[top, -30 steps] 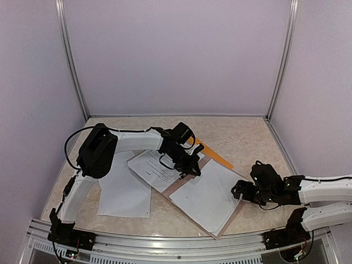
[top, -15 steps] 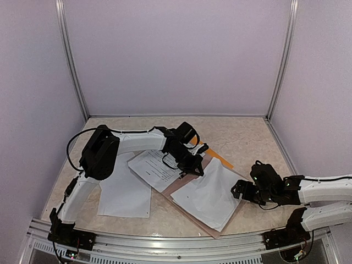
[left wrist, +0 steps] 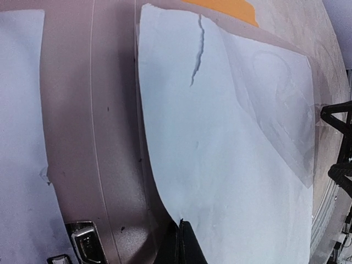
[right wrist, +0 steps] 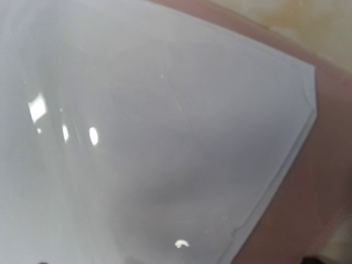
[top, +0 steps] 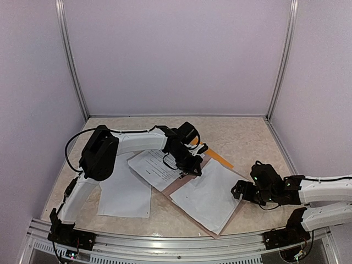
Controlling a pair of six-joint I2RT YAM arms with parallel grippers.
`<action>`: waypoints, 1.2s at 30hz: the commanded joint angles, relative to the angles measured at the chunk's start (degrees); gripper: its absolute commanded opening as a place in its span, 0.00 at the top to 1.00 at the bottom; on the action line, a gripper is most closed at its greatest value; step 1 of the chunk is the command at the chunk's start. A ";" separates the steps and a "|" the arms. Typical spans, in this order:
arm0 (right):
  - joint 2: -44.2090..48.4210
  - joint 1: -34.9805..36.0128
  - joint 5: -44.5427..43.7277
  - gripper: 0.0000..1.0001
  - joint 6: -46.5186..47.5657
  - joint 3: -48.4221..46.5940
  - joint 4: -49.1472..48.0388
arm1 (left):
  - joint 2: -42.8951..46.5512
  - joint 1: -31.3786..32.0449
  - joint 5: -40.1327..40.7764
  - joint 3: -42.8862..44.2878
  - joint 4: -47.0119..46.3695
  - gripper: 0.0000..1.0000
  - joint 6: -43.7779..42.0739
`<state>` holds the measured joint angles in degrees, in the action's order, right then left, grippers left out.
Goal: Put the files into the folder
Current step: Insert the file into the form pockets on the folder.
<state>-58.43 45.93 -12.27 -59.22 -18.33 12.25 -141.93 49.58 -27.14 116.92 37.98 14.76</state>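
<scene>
Left hand (top: 191,168) was pinched shut on the edge of a white sheet (top: 206,195) lying on the pinkish folder (top: 175,186). Right hand (top: 237,191) was spread wide beside it, holding nothing. Other files (top: 125,192) lay on the bench (top: 242,137). Orange strip poked out behind the folder.

We see one sheet (top: 124,192) lying near left on the table (top: 247,137), a printed sheet (top: 154,168) at centre, a third sheet (top: 206,195) right of it on the folder (top: 174,187), and an orange strip behind.

Top high; 2 wrists near files (left wrist: 231,165).
</scene>
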 commanded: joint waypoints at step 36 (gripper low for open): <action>0.78 -0.35 0.99 0.02 0.86 -0.66 9.16 | -1.24 1.08 1.39 3.85 5.30 0.90 -4.76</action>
<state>-58.08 45.93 -11.99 -58.08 -19.11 15.25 -141.47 49.76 -23.77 119.52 42.06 11.51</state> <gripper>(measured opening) 0.985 0.083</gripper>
